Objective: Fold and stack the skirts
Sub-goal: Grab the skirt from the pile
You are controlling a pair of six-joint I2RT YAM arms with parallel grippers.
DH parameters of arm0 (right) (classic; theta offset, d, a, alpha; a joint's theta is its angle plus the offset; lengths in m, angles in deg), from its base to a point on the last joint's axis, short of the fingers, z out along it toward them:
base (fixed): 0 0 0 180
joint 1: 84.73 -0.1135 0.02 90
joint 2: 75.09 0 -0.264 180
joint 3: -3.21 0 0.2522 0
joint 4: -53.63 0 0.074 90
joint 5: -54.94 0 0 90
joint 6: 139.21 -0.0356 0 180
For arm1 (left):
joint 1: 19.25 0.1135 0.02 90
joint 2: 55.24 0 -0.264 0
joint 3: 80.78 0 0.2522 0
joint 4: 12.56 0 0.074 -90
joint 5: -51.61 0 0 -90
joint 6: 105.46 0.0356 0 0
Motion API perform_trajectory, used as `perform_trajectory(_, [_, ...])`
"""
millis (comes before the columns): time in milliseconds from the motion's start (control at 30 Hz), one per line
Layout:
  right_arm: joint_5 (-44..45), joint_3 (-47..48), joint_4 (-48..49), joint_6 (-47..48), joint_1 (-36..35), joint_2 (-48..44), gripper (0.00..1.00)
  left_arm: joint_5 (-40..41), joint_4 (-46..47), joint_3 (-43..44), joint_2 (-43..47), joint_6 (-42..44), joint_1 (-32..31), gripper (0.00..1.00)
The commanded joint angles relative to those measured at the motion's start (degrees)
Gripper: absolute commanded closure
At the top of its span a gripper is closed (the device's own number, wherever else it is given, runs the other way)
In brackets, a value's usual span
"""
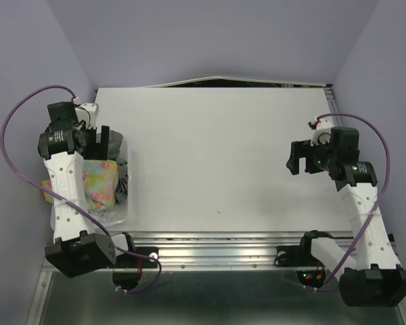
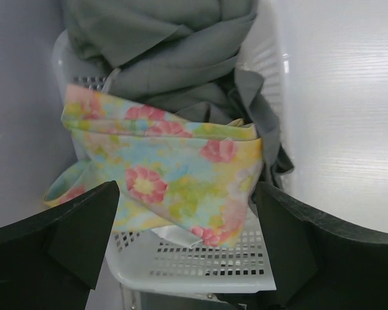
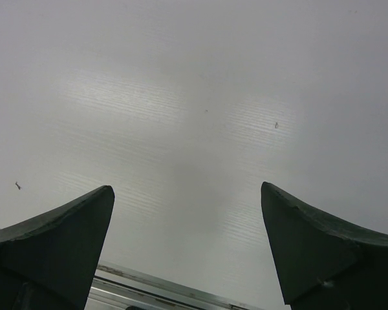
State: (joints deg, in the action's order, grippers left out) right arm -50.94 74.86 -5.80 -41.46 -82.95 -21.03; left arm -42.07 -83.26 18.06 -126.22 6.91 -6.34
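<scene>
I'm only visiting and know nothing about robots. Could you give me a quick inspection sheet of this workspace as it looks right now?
Surface: white table, no cloth laid out on it.
Job's things: floral skirt lying over grey skirt, both bunched in the basket at the table's left edge; no white skirt seen.
Clutter: a few tiny specks.
Grippers: left gripper open above the floral skirt; right gripper open over bare table.
Cables: purple cables, one looping from each arm.
Surroundings: lavender walls.
</scene>
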Motion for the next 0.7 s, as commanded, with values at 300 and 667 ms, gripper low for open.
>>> perform_trajectory(300, [-3.9,0.9,0.5,0.8,-0.2,1.5,0.00,8.3,5.1,-15.3,4.5,2.7,13.6,0.02])
perform_trajectory(667, [-5.2,3.6,-0.1,0.6,-0.2,3.9,0.00,-6.4,8.6,-17.8,0.3,3.6,18.6,0.02])
